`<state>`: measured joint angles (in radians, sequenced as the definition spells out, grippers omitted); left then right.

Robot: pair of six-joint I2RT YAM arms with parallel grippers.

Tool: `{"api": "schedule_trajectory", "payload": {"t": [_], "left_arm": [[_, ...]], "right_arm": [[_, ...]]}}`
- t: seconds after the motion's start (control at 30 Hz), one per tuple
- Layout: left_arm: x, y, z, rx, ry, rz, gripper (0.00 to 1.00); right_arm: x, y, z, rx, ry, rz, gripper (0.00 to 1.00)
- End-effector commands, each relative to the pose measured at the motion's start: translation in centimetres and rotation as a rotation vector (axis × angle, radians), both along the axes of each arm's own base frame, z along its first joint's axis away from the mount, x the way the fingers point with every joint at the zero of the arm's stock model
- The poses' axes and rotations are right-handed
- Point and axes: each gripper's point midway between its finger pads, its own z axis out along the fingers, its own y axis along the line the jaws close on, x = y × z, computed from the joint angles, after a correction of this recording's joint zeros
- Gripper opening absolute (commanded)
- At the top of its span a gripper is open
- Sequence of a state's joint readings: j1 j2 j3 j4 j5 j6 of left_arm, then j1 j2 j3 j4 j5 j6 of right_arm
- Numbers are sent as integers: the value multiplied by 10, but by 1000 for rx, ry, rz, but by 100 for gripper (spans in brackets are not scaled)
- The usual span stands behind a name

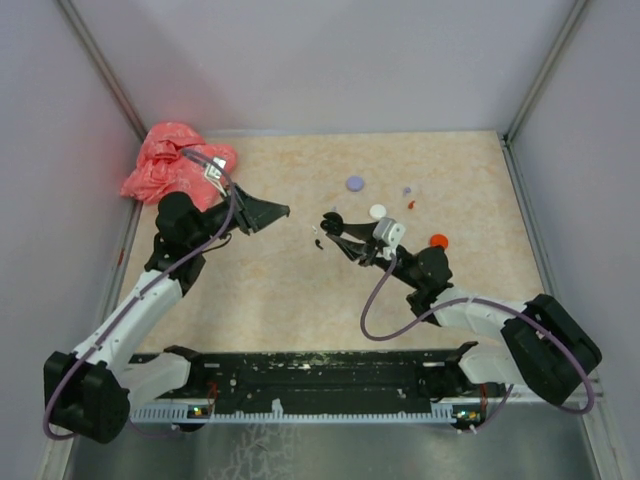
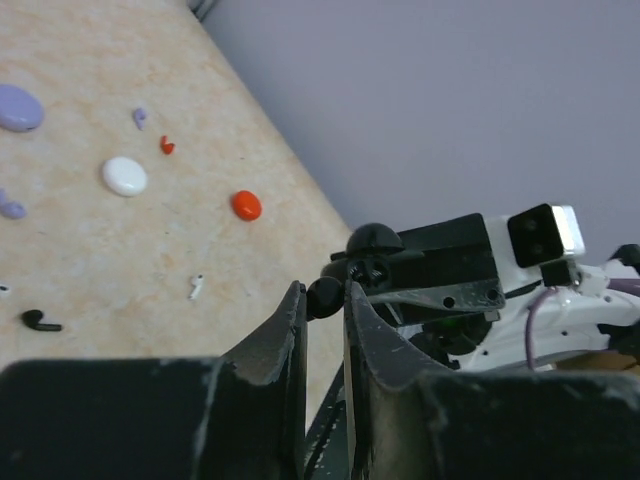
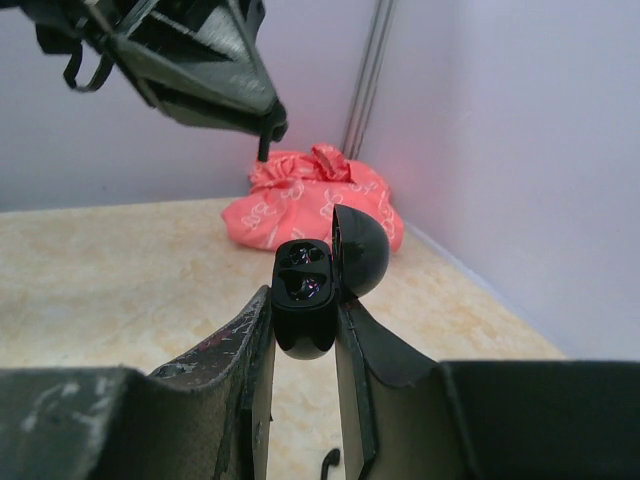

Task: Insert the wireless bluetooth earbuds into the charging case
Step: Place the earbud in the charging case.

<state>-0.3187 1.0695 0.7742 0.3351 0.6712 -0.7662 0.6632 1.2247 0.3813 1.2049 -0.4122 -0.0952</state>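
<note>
Of the right gripper [image 3: 302, 297]: jaws narrow, clamped on both sides of the black charging case [image 3: 303, 330] and holding it off the table [image 1: 280, 290]. Lid [image 3: 360, 250] hinged open to this gripper's right, with two dark wells facing out past the fingertips.

Of the left gripper [image 2: 322, 292]: jaws almost closed, pinching a small black earbud [image 2: 321, 298] at the very tips. In the right wrist view, a short dark stem poking down below those tips. Raised above and beyond the open case, near it but not touching, tips pointed toward the right gripper.

Loose on the table, ahead and to the left of the left gripper's tips in its own view:
- Nearest, a second black earbud [image 2: 40, 321] and a white earbud [image 2: 196, 287], each lying flat.
- Farther out, an orange-red earbud [image 2: 167, 146] and a lilac earbud [image 2: 139, 117], close together.
- Scattered among them, a white disc [image 2: 124, 176], an orange-red disc [image 2: 246, 205] and a lilac disc [image 2: 18, 107], all well apart from the case.

Behind the left gripper, against the far corner wall, a crumpled pink bag [image 1: 175, 160].
</note>
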Motion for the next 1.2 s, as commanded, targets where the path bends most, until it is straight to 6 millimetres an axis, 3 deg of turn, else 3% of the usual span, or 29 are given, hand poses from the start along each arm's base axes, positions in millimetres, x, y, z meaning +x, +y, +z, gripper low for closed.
{"api": "schedule_trajectory", "payload": {"t": [0.0, 0.4, 0.67, 1.17], "left_arm": [[-25, -10, 30, -145, -46, -71, 20], [-44, -32, 49, -332, -47, -76, 20], [-53, -50, 43, -379, -12, -75, 20], [-49, -52, 33, -376, 2, -39, 19]], "right_arm": [[0, -3, 63, 139, -179, -11, 0], [0, 9, 70, 168, -214, -6, 0], [-4, 16, 67, 169, -224, -17, 0], [-15, 23, 67, 166, -232, 9, 0]]}}
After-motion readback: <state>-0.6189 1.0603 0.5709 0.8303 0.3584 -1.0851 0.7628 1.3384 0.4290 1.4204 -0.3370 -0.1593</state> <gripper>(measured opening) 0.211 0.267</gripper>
